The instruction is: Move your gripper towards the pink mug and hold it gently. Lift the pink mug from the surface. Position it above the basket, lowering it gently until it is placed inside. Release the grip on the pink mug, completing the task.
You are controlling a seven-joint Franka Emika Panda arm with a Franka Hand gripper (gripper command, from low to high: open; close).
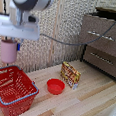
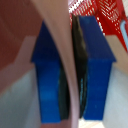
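Wooden tabletop [image 1: 85, 99] holds the basket [image 1: 12, 90] at its left edge. Above it, the gripper [image 2: 70, 75], mostly hidden, pinches the pale pink mug [image 1: 8, 50] by its blurred rim.

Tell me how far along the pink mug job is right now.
Done: the gripper has its jaws shut on the pink mug, lifted clear of the wooden table. In hand: holding it above the red basket. Left: lowering it inside and releasing.
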